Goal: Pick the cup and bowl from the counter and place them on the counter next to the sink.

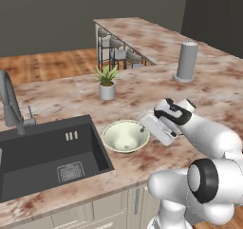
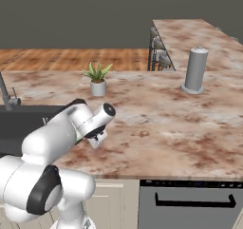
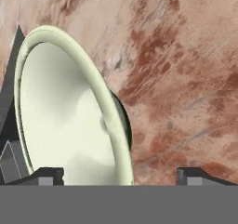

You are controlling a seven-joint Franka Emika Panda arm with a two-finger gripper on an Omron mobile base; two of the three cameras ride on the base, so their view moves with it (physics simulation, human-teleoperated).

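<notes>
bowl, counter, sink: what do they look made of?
Bowl: likely glazed ceramic; plain cream-green, soft sheen inside, though plastic is possible.
Counter: polished stone, marble or granite by its look; reddish-brown and beige veining.
Sink: dark grey, matte, flat walls; could be composite or coated metal, the render leaves it open.

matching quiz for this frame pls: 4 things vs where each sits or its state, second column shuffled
1. bowl
2. plant pot
3. grey cylinder
4. gripper

a. far back on the counter, upright
b. open, its fingertips astride the bowl's rim
c. on the counter just right of the sink
d. behind the bowl, holds a green plant

Pairs: 1-c, 2-d, 3-a, 4-b
</notes>
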